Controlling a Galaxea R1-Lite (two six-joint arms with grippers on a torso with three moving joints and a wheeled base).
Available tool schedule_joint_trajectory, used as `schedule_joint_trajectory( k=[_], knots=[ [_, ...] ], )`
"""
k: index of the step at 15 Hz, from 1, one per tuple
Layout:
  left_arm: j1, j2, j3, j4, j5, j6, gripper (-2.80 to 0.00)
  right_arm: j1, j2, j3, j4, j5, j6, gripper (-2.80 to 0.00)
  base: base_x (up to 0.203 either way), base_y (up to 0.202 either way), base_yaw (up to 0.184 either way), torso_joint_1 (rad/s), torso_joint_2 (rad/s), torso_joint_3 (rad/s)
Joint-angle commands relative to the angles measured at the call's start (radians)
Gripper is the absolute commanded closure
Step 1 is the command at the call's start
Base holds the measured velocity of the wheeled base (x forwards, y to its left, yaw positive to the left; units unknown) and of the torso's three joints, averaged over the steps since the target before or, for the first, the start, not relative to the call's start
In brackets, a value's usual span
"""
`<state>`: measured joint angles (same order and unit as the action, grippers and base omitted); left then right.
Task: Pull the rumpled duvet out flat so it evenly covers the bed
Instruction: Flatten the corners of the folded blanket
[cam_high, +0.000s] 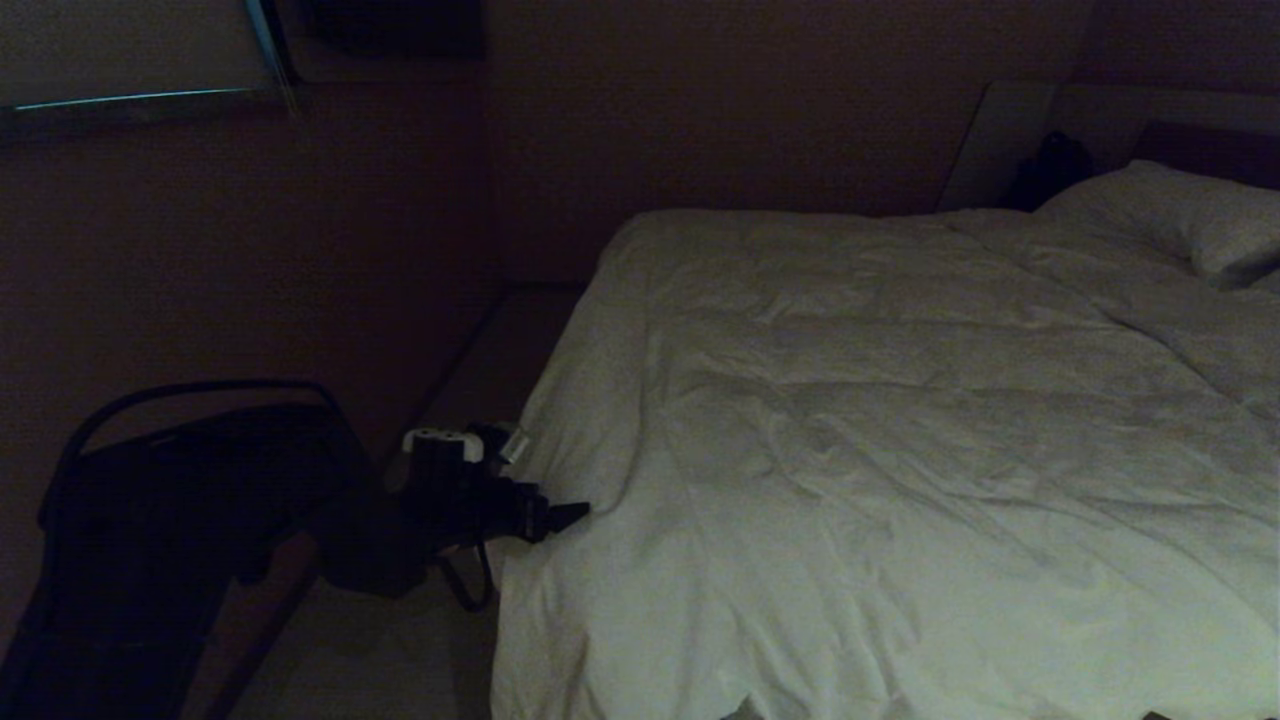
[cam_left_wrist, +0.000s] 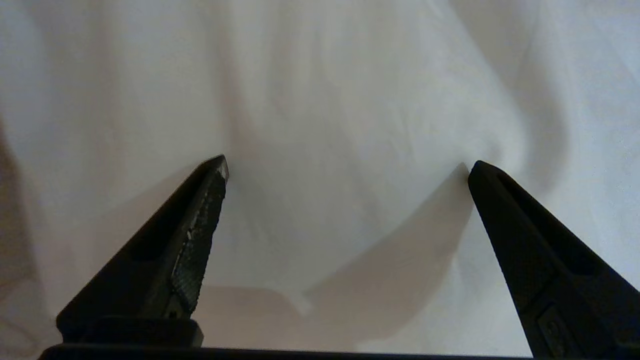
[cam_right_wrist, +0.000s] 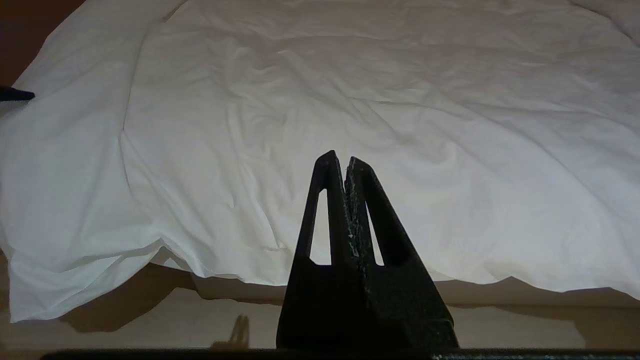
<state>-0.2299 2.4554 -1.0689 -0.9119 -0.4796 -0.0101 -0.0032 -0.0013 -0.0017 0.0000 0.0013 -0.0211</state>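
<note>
The white, creased duvet (cam_high: 900, 440) lies spread over the bed (cam_high: 1010, 140) and hangs down its left side and foot end. My left gripper (cam_high: 572, 514) is at the left side of the bed, fingertips against the hanging cloth. Seen from the left wrist, the left gripper (cam_left_wrist: 347, 167) is open wide, the duvet (cam_left_wrist: 345, 100) fills the frame, and no cloth sits between the fingers. My right gripper (cam_right_wrist: 340, 161) is shut and empty, parked in front of the foot end, where the duvet (cam_right_wrist: 350, 100) hem hangs above the floor.
A pillow (cam_high: 1180, 215) lies at the head end by the dark headboard (cam_high: 1210, 150). The dark shape left of the bed is my left arm. The pale floor (cam_right_wrist: 150, 320) runs along the foot end.
</note>
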Motion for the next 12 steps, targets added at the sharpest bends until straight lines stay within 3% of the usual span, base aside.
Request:
schedule_joint_trajectory(
  k=[1,11,12],
  knots=[
    [-0.002,0.015,-0.013,0.005,0.000,0.002,-2.80,0.000,0.001,0.000,0.000,0.000,0.000,0.00,0.000,0.000,0.000,0.000,0.00,0.000],
    [-0.019,0.050,-0.036,0.021,0.061,0.087,-2.80,0.000,0.001,0.000,0.000,0.000,0.000,0.00,0.000,0.000,0.000,0.000,0.00,0.000],
    [-0.019,0.049,-0.035,0.021,0.061,0.087,0.00,0.000,0.001,0.000,0.000,0.000,0.000,0.00,0.000,0.000,0.000,0.000,0.00,0.000]
  ],
)
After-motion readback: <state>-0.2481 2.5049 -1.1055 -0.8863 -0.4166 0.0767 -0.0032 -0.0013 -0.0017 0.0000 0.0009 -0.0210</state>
